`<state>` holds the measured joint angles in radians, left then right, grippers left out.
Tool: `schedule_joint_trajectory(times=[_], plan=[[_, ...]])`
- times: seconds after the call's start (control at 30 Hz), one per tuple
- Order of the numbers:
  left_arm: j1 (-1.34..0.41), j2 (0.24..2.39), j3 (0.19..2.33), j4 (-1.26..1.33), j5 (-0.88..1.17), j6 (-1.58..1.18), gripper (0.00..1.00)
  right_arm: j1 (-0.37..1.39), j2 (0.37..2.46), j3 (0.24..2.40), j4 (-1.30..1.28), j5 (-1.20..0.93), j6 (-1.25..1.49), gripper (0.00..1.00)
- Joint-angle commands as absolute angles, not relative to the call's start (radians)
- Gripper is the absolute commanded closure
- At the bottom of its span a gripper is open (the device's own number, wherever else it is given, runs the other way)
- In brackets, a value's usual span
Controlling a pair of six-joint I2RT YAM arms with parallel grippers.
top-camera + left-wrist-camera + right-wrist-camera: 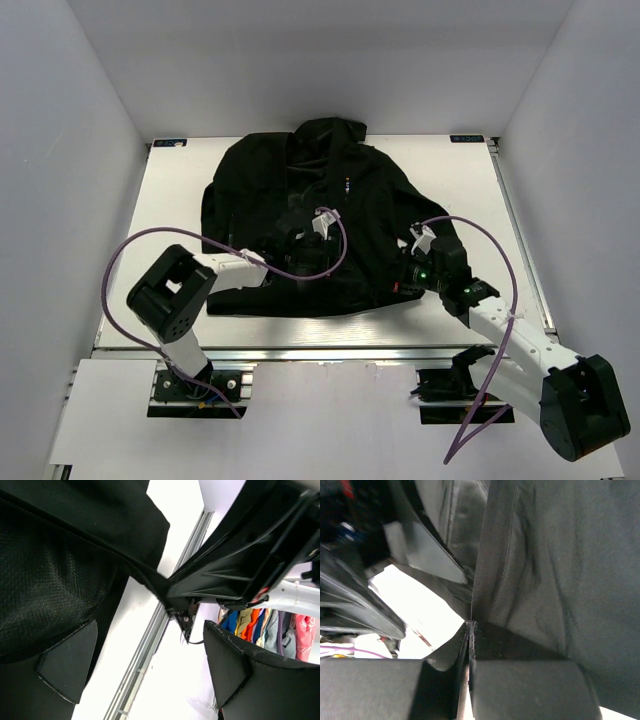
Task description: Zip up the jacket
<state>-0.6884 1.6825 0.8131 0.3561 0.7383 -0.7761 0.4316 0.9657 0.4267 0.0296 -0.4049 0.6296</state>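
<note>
The jacket (pixel 260 190) lies spread at the middle of the table's (pixel 470 190) far edge. Your right gripper (pixel 470 650) is pinched on its hem, so use it to tension the zipper (pixel 100 550). Your left gripper (pixel 150 625) is spread apart. Centre it on the slider, close, and pull straight toward the far edge.

Both arms same build: white links, black boxy joint housings.

Left arm (pixel 215 268): big black housing (pixel 168 295) left of the jacket (pixel 300 190), black base (pixel 190 385) below that.

Right arm (pixel 510 335): black shoulder block (pixel 585 405) well off the jacket's lower right. Green LED (pixel 425 270) and red mark (pixel 397 288) sit at the jacket hem.

One purple cable per arm: left cable (pixel 160 231), right cable (pixel 514 285).

Left gripper (pixel 150 625) and right gripper (pixel 470 630): black fingers, matte dark pads (pixel 67 662).
</note>
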Motion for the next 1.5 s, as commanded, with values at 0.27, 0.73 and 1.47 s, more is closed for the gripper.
schedule_joint_trajectory(times=[0.27,0.73,1.47], plan=[[-0.756,1.749,0.922,0.353,0.730,-0.707,0.08,0.394,0.962,0.426,0.163,-0.506,0.736,1.00],[-0.758,1.778,0.931,0.406,0.778,-0.729,0.90,0.384,0.937,0.439,0.121,-0.477,0.735,1.00],[-0.769,1.609,0.844,0.397,0.698,-0.752,1.00,0.391,1.075,0.402,0.225,-0.555,0.719,0.35]])
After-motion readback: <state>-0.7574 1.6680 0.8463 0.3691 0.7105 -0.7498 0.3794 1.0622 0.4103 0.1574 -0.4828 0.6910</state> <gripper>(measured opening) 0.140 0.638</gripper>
